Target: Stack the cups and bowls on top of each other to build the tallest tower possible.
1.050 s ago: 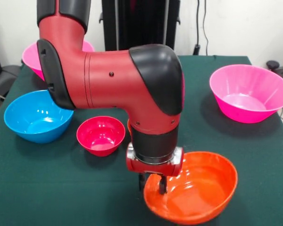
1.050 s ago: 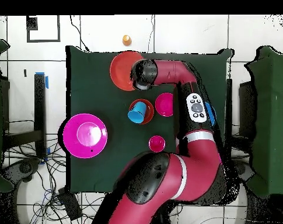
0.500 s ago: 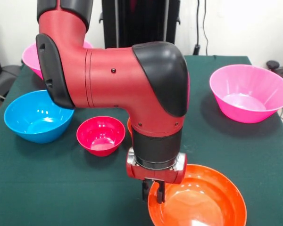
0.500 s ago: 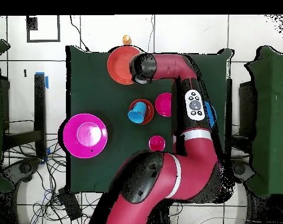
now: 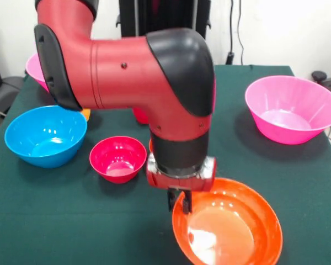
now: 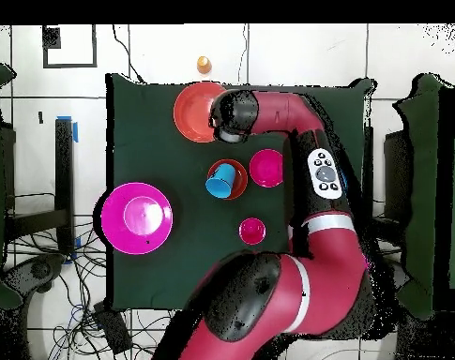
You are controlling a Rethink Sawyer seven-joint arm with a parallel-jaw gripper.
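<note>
Green table (image 5: 55, 221): blue cup (image 6: 219, 181) lying in small orange bowl (image 6: 233, 190)

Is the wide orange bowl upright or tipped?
Tipped: the orange bowl shows its open, empty inside, with the gripper at its rim.

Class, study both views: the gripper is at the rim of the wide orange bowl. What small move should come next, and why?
Probably a short lift. The gripper appears shut on the side rim of the wide orange bowl, which sits tilted near the table edge, apart from the other bowls. Raising it slightly would free it for carrying toward a base such as the pink bowl.
</note>
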